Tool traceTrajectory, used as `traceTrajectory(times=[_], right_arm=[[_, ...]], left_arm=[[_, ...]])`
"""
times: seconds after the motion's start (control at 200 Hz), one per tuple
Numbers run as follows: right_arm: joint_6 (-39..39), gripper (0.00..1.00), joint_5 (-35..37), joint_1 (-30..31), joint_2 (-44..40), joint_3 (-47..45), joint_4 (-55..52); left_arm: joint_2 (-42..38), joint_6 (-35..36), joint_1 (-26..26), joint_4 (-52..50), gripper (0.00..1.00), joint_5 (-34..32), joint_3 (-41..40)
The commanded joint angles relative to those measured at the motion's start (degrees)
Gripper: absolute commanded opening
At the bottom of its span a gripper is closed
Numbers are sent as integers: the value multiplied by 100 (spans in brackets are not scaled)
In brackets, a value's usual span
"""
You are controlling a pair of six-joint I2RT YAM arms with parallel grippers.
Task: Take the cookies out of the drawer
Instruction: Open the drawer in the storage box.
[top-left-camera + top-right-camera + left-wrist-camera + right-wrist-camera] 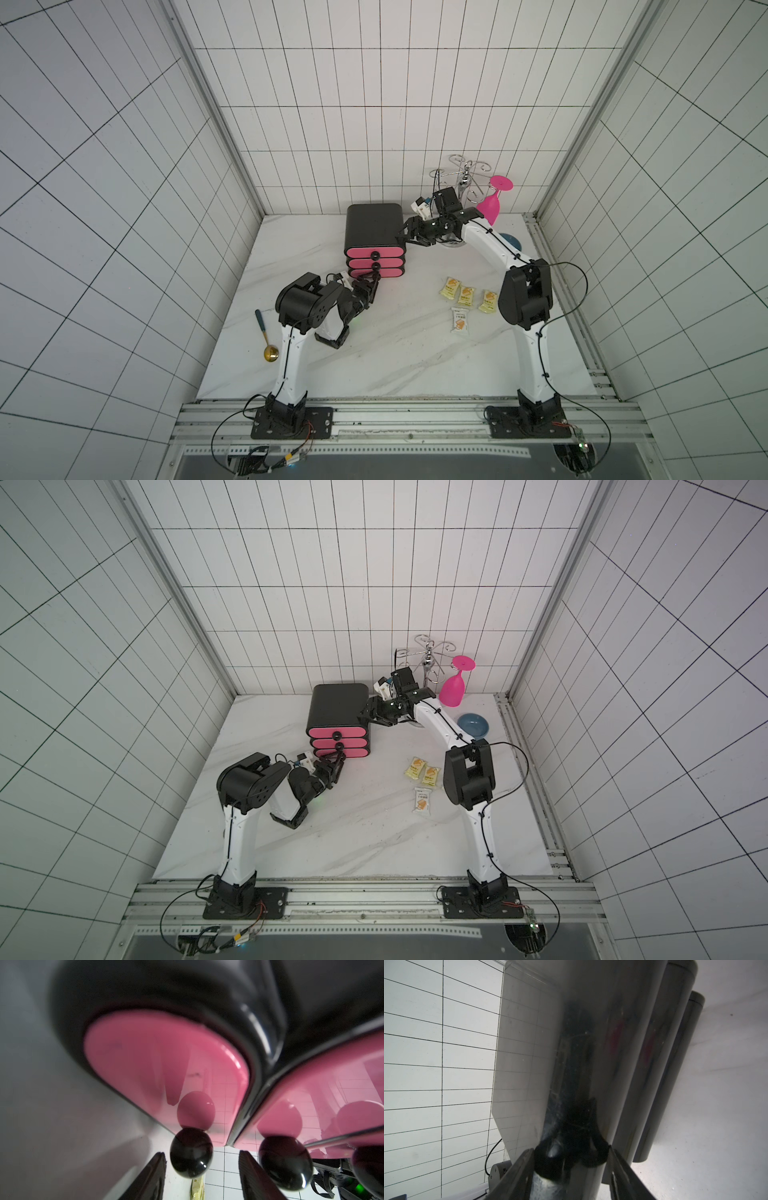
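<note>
Marble-veined white counter (374, 365) sits inside white, dark-gridded tile walls (374, 124). Four cookies (466, 294) lie on it by the right arm (525, 295), print unreadable. Left end effector (200, 1154) straddles the bottom drawer knob (191, 1152), unclenched; right end effector (402, 237) meets the cabinet (374, 226) side, grip unclear.

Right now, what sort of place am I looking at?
Probably a robot test booth dressed as a kitchen corner, not a real home: tiled walls on three sides, a bare aluminium frame along the edges, and a marble-look tabletop with a glass rack.
</note>
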Motion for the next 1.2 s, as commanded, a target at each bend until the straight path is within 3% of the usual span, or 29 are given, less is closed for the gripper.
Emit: traceTrajectory(times=[0.0, 0.505, 1.194], right_arm=[[-169, 56, 111, 68, 170, -199, -503], [-182, 54, 67, 60, 257, -217, -485], [-104, 50, 63, 60, 311, -173, -457]], left_arm=[[237, 24, 5, -319, 57, -283, -109], [490, -41, -42, -376, 52, -170, 242], [565, -40, -171, -310, 28, 122, 20]])
